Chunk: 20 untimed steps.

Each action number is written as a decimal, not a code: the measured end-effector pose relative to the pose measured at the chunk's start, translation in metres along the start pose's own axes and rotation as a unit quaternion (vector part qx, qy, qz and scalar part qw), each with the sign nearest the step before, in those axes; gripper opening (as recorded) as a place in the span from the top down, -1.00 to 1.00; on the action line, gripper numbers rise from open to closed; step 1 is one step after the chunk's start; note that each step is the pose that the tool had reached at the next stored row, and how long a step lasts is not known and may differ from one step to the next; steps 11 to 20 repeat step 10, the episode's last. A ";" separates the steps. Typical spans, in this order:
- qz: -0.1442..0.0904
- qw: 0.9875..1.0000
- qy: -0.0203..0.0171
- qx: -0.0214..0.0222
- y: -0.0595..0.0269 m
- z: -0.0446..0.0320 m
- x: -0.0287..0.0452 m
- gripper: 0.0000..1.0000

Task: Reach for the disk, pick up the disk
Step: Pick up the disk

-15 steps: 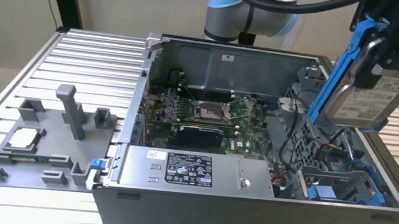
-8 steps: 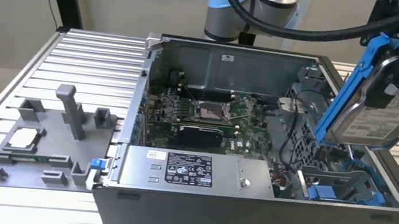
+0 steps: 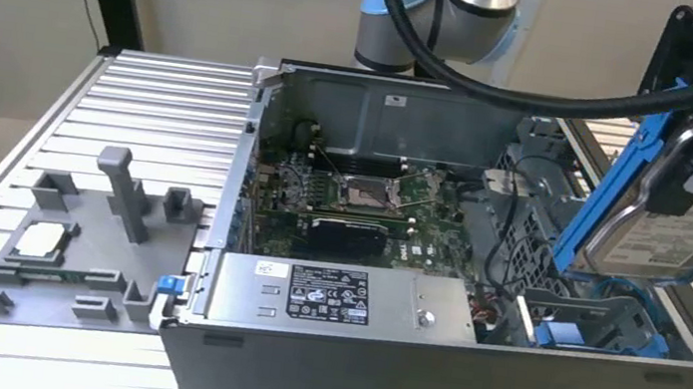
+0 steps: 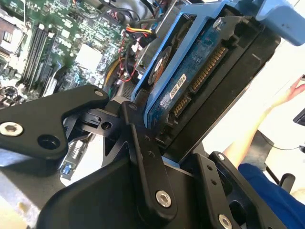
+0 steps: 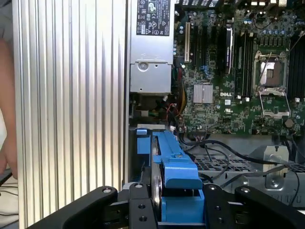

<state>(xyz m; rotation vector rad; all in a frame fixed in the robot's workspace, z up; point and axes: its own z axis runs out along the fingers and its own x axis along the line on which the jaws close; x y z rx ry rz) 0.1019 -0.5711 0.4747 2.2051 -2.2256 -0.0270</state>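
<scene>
Even, soft indoor light falls from above me; shadows are faint. In the exterior view the ribbed desk (image 3: pixel 129 116) shines pale, while the open computer case (image 3: pixel 458 370) keeps a dim interior. In the second wrist view my black linkage (image 4: pixel 71 119) sits close and soft-edged, and the background beyond washes out white. The first wrist view is crisp on the motherboard (image 5: pixel 224 86).

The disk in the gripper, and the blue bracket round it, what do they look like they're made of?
The disk: apparently metal, a dull silver-grey casing with a white paper-like label on its face. Its bright blue bracket: probably moulded plastic, with even colour and a soft sheen. The gripper is shut on the disk, holding it above the open computer case.
</scene>
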 end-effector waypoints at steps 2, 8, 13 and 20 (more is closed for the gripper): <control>0.001 1.000 0.000 0.000 -0.0013 0.0005 0.0019 1.00; 0.001 1.000 0.000 0.000 -0.0022 0.0007 0.0024 1.00; 0.001 1.000 0.000 0.000 -0.0024 0.0007 0.0025 1.00; 0.001 1.000 0.000 0.000 -0.0024 0.0007 0.0025 1.00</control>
